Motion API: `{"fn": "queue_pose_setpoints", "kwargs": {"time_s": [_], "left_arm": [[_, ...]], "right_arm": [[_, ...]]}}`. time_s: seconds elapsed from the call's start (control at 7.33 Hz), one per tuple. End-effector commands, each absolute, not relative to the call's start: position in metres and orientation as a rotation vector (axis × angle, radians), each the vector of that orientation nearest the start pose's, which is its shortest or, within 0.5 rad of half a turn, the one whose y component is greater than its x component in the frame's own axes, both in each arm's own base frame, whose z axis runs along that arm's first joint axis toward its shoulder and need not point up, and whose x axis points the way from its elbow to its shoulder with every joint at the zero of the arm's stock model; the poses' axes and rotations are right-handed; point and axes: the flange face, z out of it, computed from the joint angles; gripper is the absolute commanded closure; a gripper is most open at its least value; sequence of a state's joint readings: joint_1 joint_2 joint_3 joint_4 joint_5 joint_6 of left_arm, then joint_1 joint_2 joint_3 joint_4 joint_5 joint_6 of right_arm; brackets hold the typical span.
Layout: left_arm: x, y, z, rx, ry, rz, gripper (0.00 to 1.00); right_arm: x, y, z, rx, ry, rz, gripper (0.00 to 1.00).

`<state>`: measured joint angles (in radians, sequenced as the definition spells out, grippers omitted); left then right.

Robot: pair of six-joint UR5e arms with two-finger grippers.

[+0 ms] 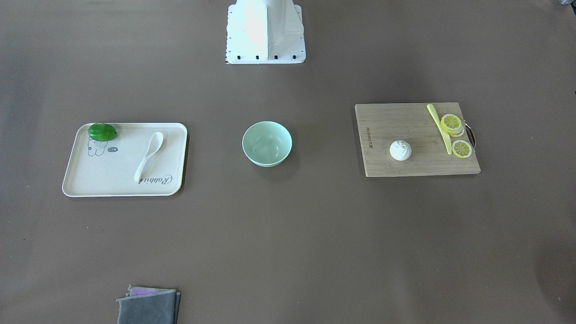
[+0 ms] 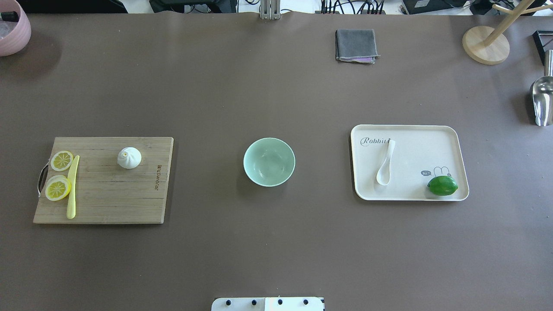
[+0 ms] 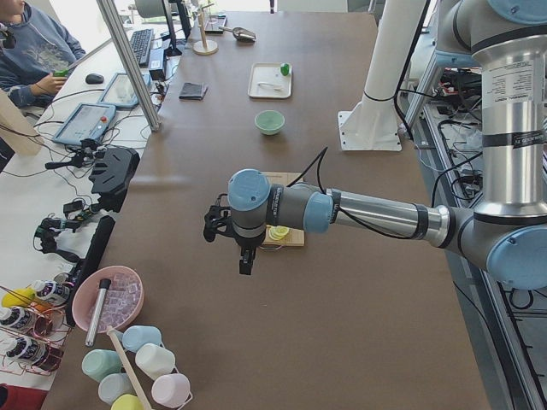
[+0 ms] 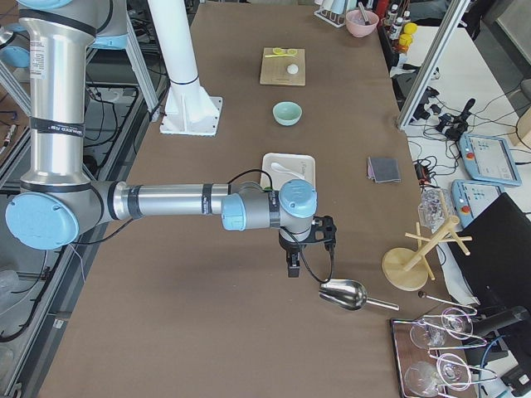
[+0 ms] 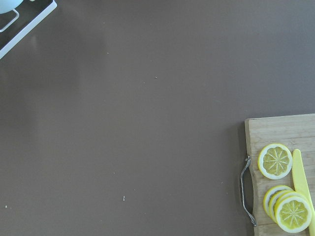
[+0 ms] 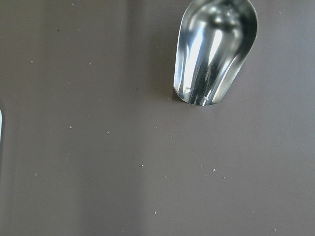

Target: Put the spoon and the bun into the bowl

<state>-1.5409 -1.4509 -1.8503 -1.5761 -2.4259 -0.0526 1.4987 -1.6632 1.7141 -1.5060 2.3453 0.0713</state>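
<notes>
Brown desk (image 2: 276,86), left tool (image 3: 245,260) and right tool (image 4: 292,267) hanging at its ends, I cannot tell how wide; bun (image 2: 129,157) inboard of the left, spoon (image 2: 386,163) flat on tray (image 2: 414,147) inboard of the right, bowl (image 2: 269,162) between, so the glossy spoon may skid from my pinch.

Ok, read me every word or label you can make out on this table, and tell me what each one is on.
"Rabbit": script lettering on the cream tray, beside the handle end of the spoon.
"hi~": in a small dark speech bubble next to a rabbit drawing, on the same tray.
Engraved brand along one edge of the cutting board: too small to read with confidence.
No other readable text.
</notes>
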Motion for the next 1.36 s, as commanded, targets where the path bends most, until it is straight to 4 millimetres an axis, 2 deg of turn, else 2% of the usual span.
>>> {"fn": "queue_pose_setpoints", "kwargs": {"time_s": [0.0,1.23], "left_arm": [[-0.0452,-0.4474,0.5664,0.134,0.858,0.055,0.02],[-0.0458,-0.4379,0.5752,0.116,0.862,0.047,0.02]], "right_arm": [[0.0305,-0.4631,0.6252,0.049,-0.787,-0.033,0.00],[0.0308,-0.4585,0.6308,0.043,-0.787,-0.030,0.00]]}}
